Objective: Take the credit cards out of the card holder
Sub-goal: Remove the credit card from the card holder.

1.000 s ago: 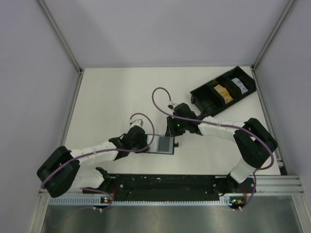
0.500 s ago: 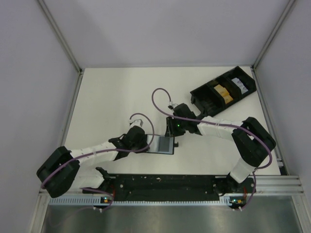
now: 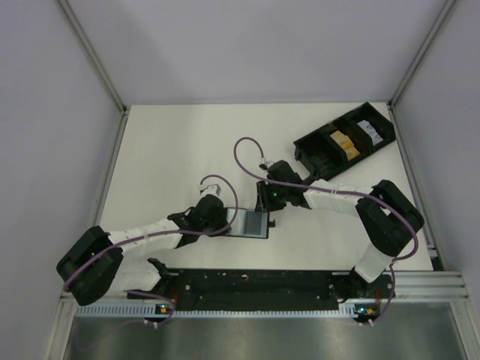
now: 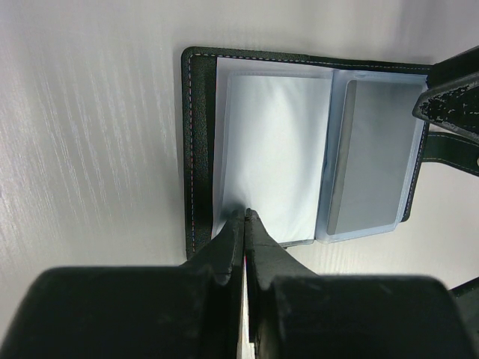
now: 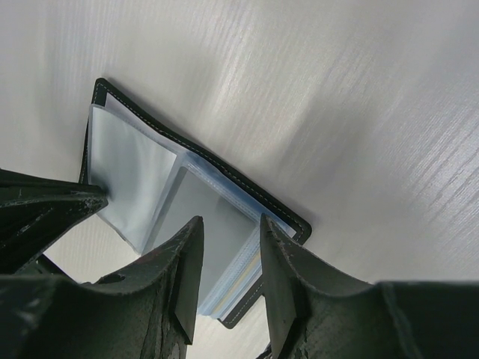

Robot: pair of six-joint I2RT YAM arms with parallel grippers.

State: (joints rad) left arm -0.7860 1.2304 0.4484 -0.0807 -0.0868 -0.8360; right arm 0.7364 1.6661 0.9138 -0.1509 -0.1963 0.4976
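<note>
The card holder (image 3: 254,223) is laid open and flat on the desk (image 3: 172,150), just ahead of the arm bases and between the two tools. Its glossy blue-grey sleeves (image 4: 277,149) are turned upward and framed by a stitched black border. The left tool (image 4: 245,218) is seen with its fingers pressed together, the tips set on the near edge of the sleeve shown on the left of the left wrist view. Whether the film is caught between them cannot be told. A grey card (image 4: 367,153) is held inside the other sleeve. Over that half the right tool (image 5: 230,224) is spread, and the stacked sleeve edges are seen in the gap between its fingers; contact cannot be confirmed. A black tab (image 4: 449,149) is shown at the holder's outer edge, beside the right tool. Well apart, toward the far right corner of the desk, a long black tray (image 3: 315,154) is set at a slant. An orange-yellow credit card (image 3: 343,141) is seen lying in one of its compartments.
</note>
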